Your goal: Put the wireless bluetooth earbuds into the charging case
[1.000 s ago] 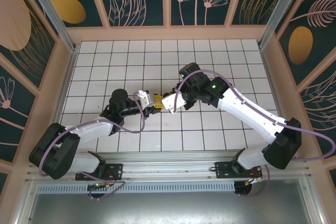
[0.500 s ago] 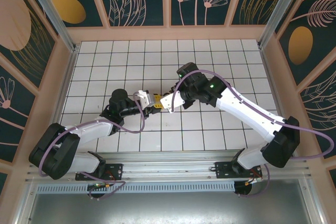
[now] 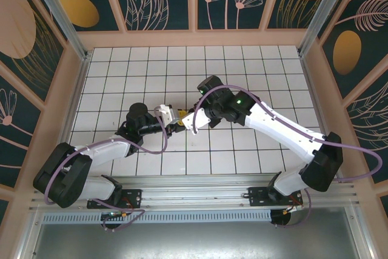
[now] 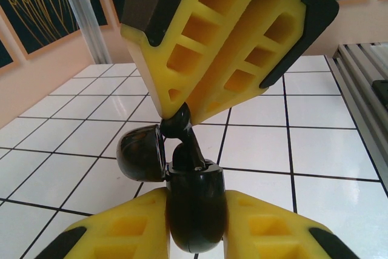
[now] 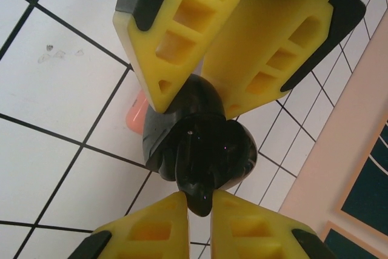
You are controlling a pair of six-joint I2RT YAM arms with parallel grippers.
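Note:
My left gripper (image 4: 195, 198) is shut on the black charging case (image 4: 194, 216), holding it upright above the tiles with its lid (image 4: 140, 153) swung open to the left. From above, my right gripper (image 4: 177, 112) is shut on a black earbud (image 4: 183, 144) whose stem reaches into the case's open top. In the right wrist view the right gripper (image 5: 199, 201) pinches that earbud (image 5: 197, 177) against the case (image 5: 160, 144), which the left gripper (image 5: 194, 98) holds. Both grippers meet at mid-table, left (image 3: 177, 123) and right (image 3: 187, 124). A salmon-pink piece (image 5: 136, 115) lies on a tile behind the case, mostly hidden.
White tiled floor (image 3: 242, 65) with open room around the arms. Wooden side walls (image 3: 79, 83) and metal posts (image 4: 85, 22) ring it. A metal rail (image 4: 364, 89) runs along the near edge.
The right arm has shifted a little to the left, bringing its gripper closer onto the case. The left arm has stayed still.

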